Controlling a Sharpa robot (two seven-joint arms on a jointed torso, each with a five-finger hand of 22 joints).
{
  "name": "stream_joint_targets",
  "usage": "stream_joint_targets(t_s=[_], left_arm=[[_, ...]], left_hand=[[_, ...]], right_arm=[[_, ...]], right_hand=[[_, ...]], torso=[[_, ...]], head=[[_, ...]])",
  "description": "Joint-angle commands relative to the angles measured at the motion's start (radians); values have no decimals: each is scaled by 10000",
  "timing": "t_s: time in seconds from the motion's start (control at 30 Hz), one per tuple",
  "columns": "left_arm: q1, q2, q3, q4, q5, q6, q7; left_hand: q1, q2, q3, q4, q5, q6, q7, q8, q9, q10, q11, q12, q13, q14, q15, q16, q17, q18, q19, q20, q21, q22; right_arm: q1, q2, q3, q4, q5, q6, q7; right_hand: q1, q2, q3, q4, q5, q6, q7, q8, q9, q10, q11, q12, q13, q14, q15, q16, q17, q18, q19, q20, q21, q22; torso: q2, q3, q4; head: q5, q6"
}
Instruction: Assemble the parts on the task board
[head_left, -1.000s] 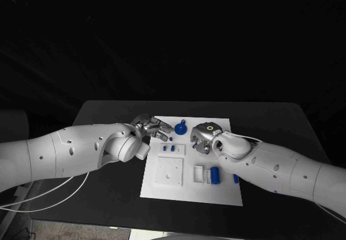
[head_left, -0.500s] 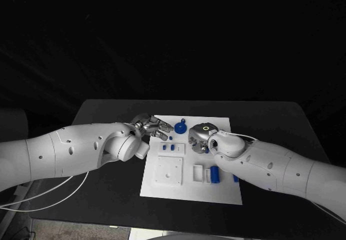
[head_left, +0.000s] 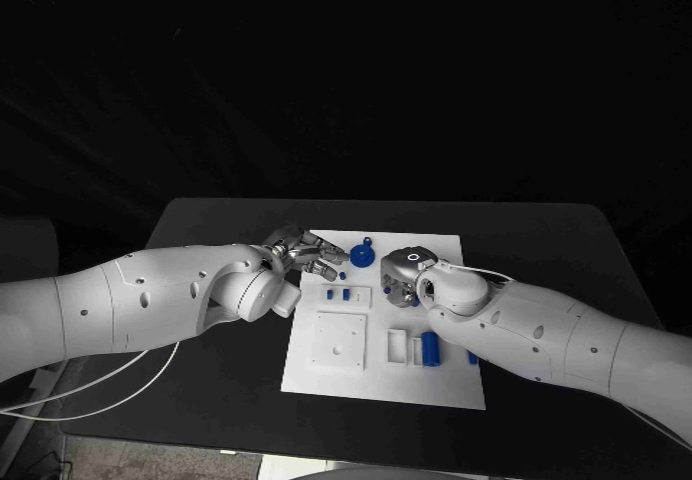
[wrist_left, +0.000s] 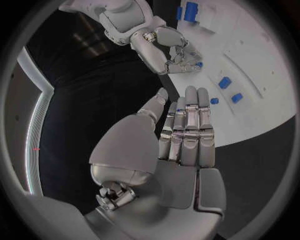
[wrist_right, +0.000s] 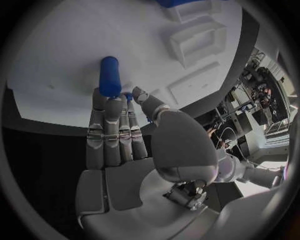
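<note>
- The left hand (head_left: 307, 252) hovers over the far-left corner of the task board (head_left: 325, 375), at its far end. In the left wrist view its fingers (wrist_left: 187, 125) lie straight and side by side, the thumb a little apart, and nothing sits in the palm: released.
- Just beyond those fingertips two small blue pegs (head_left: 338, 296) stand beside each other on the board, apart from the hand.
- Between the two hands a round blue part with a tab (head_left: 362, 255) lies on the board's far edge, near both hands; whether either hand touches it I cannot tell.
- The right hand (head_left: 402, 272) is over the board's far right part. In the right wrist view its fingers (wrist_right: 115, 125) reach out together to the end of a blue cylinder (wrist_right: 109, 76), the thumb close alongside. Whether it is grasping the cylinder or only touching it I cannot tell.
- Behind the right hand, toward its wrist, another blue cylinder (head_left: 430, 347) lies beside a white holder (head_left: 398, 348).
</note>
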Motion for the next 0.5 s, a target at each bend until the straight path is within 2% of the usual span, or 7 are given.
stream_joint_targets(t_s=[0.03, 0.5], left_arm=[[10, 27, 7, 5, -31, 143, 49], [9, 21, 6, -2, -31, 143, 46]], left_hand=[[103, 14, -40, 2, 42, -66, -28, -2, -9, -80, -22, -32, -10, 16, 42, -39, 12, -139, 11, 23, 34, -10], [103, 14, -40, 2, 42, -66, -28, -2, -9, -80, -22, -32, -10, 16, 42, -39, 12, -139, 11, 23, 34, -10]], right_arm=[[-29, 17, -11, -4, -240, 260, -344], [-68, -30, -11, 7, -274, 178, -338]], right_hand=[[11, 111, -1, 3, -39, -61, -8, 7, 9, 55, -32, -25, 0, -2, -56, 47, -27, -199, 22, -61, -55, 9], [52, 108, 88, -10, -50, 39, -22, 6, 9, 24, -25, -29, -2, -23, -63, 27, -28, -244, 6, -111, -79, 101]], torso=[[2, 16, 1], [-3, 9, -19]], head=[[8, 0], [15, 6]])
